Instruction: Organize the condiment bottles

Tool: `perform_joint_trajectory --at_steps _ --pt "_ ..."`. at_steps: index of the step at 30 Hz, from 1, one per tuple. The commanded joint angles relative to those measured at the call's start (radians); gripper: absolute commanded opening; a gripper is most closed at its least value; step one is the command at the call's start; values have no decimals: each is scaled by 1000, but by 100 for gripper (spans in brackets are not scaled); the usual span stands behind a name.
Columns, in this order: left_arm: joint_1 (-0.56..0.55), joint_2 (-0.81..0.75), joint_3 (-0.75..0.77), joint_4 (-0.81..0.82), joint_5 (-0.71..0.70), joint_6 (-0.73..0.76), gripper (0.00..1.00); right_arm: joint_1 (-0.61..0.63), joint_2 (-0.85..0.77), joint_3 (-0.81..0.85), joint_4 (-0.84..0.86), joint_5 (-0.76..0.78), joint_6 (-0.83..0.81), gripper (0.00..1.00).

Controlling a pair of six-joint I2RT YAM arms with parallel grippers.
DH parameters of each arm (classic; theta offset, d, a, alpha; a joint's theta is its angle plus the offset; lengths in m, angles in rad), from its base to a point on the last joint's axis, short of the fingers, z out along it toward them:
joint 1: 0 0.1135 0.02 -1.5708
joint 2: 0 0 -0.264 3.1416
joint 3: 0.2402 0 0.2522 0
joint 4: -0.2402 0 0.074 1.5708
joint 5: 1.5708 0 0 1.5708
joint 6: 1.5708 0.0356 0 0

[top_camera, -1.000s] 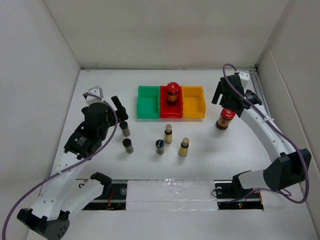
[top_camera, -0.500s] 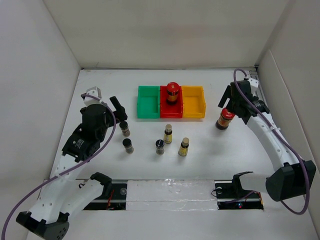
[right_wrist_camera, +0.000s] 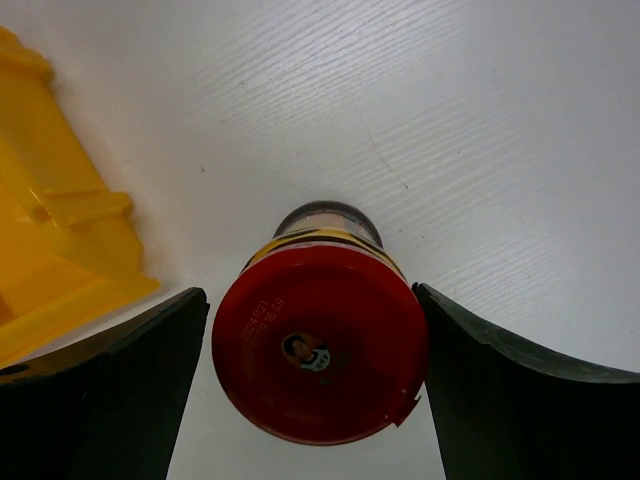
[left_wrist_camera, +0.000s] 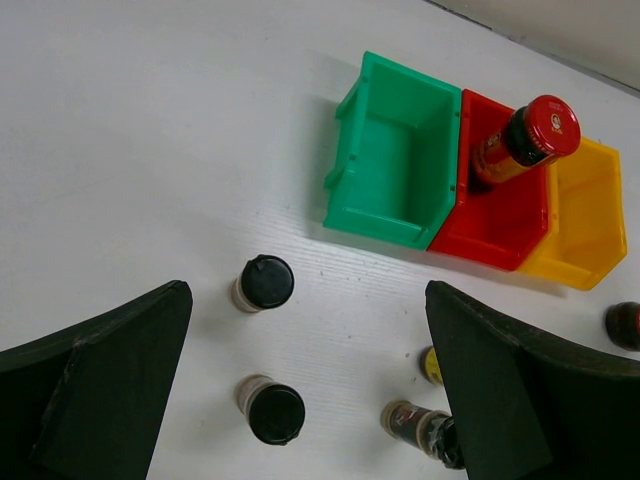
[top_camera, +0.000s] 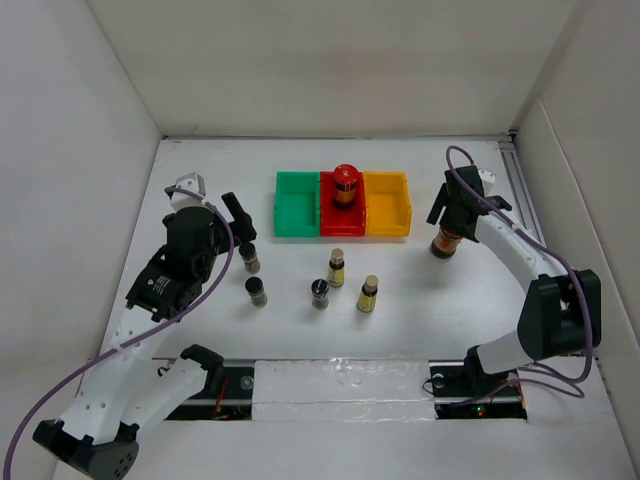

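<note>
Since one red-capped jar already sits in the red bin, the second red-capped jar looks to be next. It stands upright on the table at three o'clock from the yellow bin, and the right gripper straddles its cap from above. Whether the jaws pinch it or merely flank it, I cannot tell. The left gripper hangs spread wide above two black-capped bottles, idle for now. Two yellow-labelled bottles stand unsorted at six o'clock from the red bin.
</note>
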State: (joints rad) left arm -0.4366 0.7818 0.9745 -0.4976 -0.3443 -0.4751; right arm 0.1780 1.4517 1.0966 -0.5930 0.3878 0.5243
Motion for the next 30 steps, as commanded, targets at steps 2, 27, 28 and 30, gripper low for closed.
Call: perform_joint_trajectory --at_steps 2,27,28,30 --pt "4 8 -8 27 7 16 99 -5 7 -17 78 -21 26 85" --pt "4 10 -8 25 -4 15 99 360 -4 419 -142 95 5 0" --pt "4 8 -8 24 -7 12 99 398 27 443 -143 94 3 0" --pt "4 5 -8 21 -13 10 99 428 64 511 -133 71 -6 0"
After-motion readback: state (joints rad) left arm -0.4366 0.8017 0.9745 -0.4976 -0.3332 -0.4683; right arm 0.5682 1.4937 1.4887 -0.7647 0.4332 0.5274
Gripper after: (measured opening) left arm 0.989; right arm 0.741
